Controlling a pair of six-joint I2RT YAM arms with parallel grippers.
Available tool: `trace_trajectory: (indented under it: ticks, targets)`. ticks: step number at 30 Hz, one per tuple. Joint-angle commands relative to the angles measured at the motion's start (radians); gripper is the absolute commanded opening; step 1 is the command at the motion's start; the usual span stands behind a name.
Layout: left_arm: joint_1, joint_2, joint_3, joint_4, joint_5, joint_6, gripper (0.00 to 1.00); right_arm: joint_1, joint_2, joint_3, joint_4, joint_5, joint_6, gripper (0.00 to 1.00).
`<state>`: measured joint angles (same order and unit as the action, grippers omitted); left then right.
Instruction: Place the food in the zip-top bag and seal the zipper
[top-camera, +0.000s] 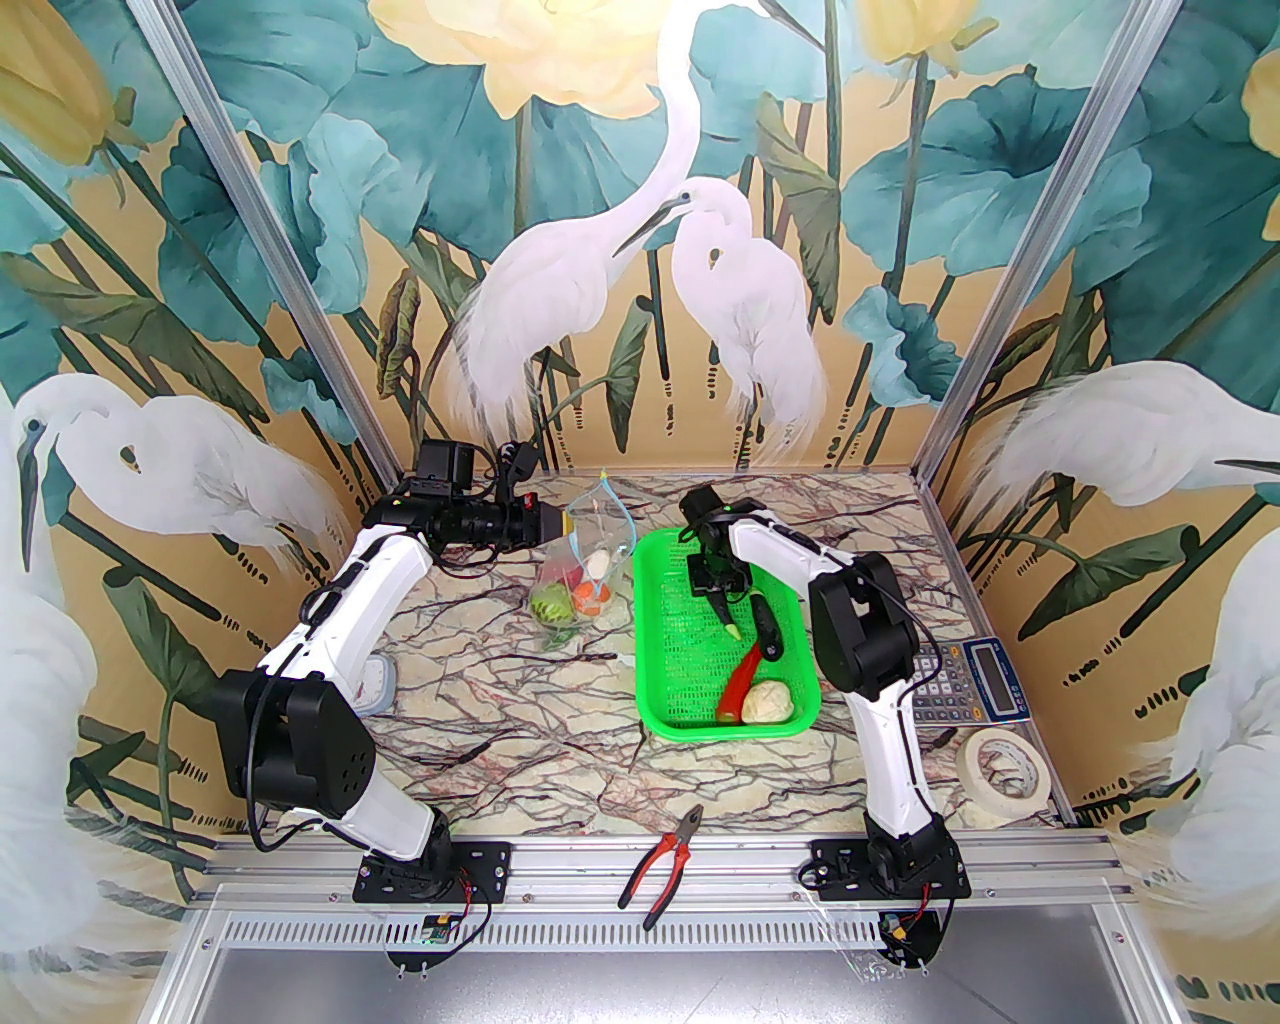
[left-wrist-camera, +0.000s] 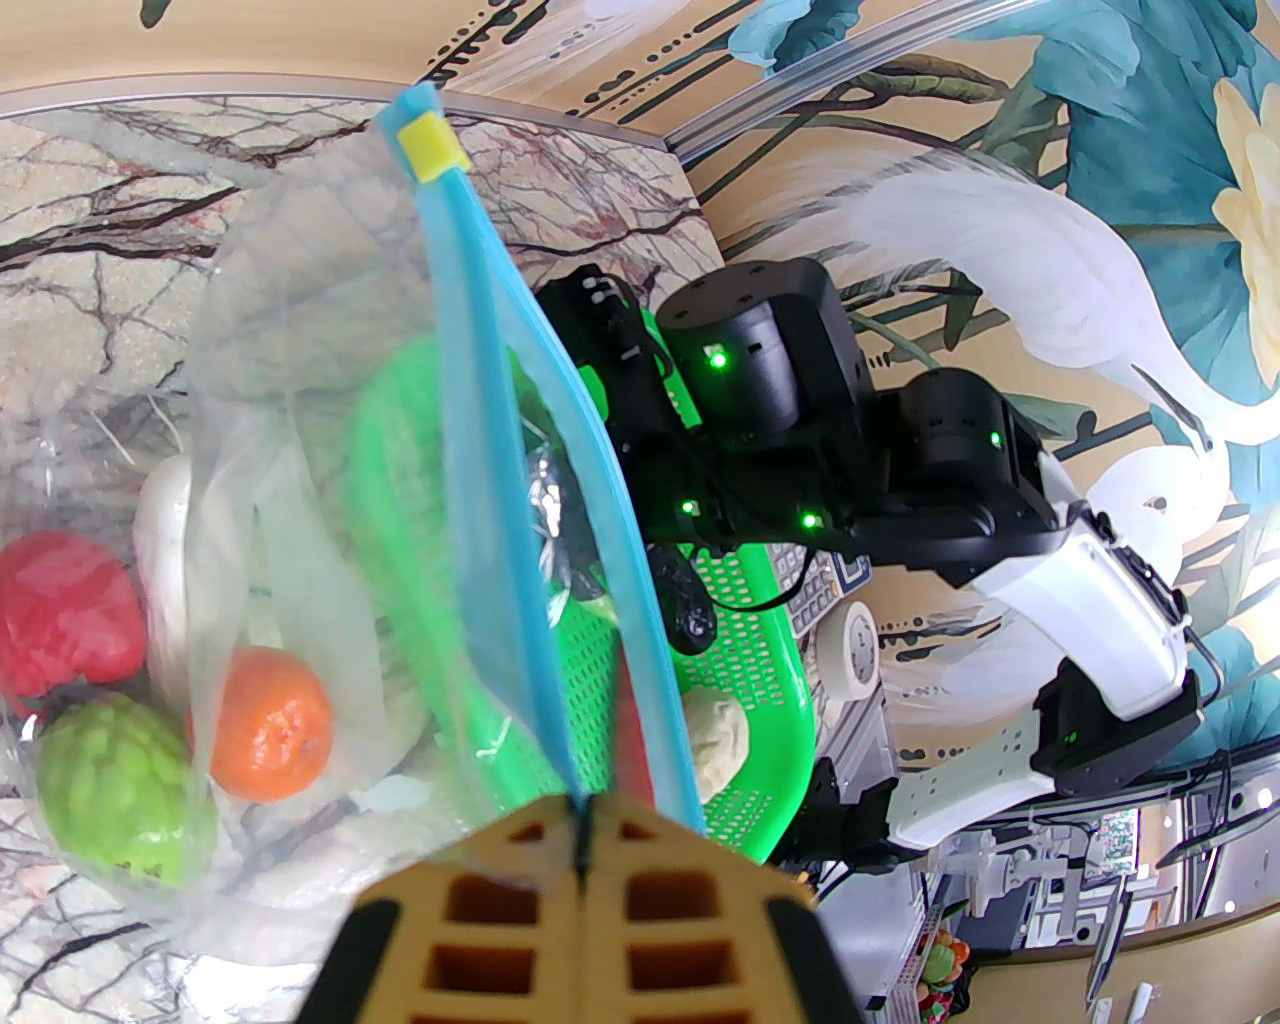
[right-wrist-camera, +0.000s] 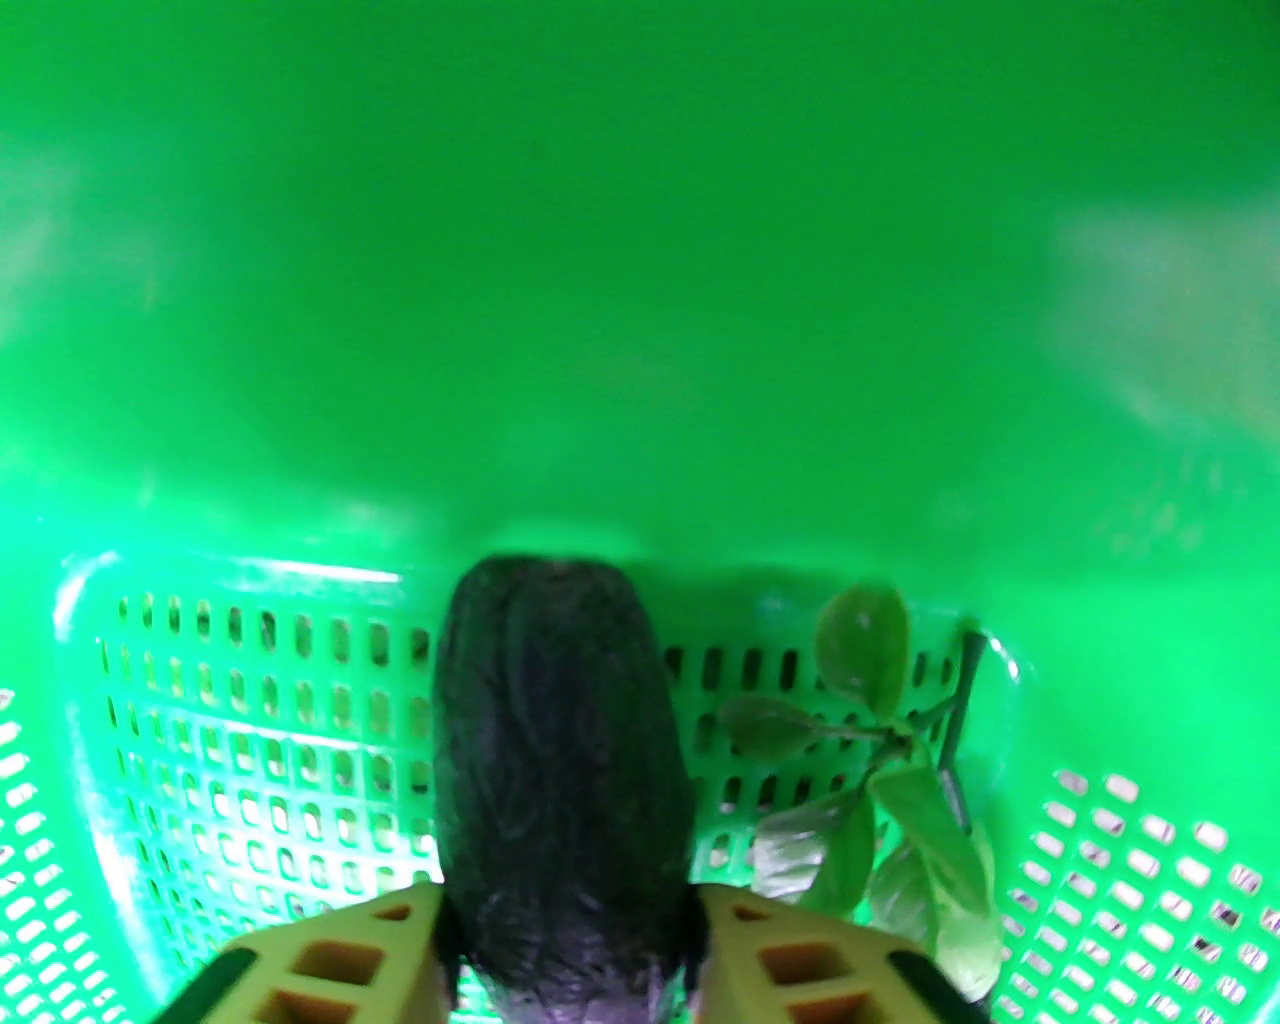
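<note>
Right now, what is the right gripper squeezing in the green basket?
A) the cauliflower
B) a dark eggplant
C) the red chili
B: the right gripper is shut on a dark eggplant, while the red chili and the cauliflower lie loose in the basket.

Right wrist: basket wall (right-wrist-camera: 640, 250), 9 through 3 o'clock, all green blur. Eggplant (right-wrist-camera: 560, 760) cut off at 6 o'clock edge.
Left wrist: chili (left-wrist-camera: 632, 740) mostly behind zipper (left-wrist-camera: 470, 350).
Top: calculator (top-camera: 975, 680) keys too small to read.

Bag (top-camera: 590, 560) thin clear crinkly plastic, basket (top-camera: 648, 640) glossy perforated plastic, table (top-camera: 500, 700) marble-look.
</note>
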<state>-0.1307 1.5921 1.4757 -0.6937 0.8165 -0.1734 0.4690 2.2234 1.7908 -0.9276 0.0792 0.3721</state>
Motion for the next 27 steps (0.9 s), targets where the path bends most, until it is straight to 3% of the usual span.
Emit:
trace_trajectory:
  ticks: [1,7,17,22,27]
  targets:
    - [-0.003,0.002,0.013,-0.026,-0.02,0.019,0.0,-0.006,0.038,0.011,-0.002,-0.021,0.004,0.35]
    - [-0.003,-0.004,0.009,-0.023,-0.017,0.016,0.0,-0.007,-0.008,-0.007,0.008,-0.042,0.024,0.26]
    - [-0.003,0.012,0.035,-0.011,-0.009,0.004,0.0,-0.006,-0.367,-0.124,0.191,-0.09,0.151,0.25]
    - [-0.004,0.028,0.054,-0.01,-0.005,0.0,0.0,0.01,-0.565,-0.215,0.452,-0.175,0.262,0.25]
    - [-0.006,0.046,0.06,-0.011,0.001,-0.001,0.0,0.065,-0.633,-0.241,0.708,-0.197,0.35,0.25]
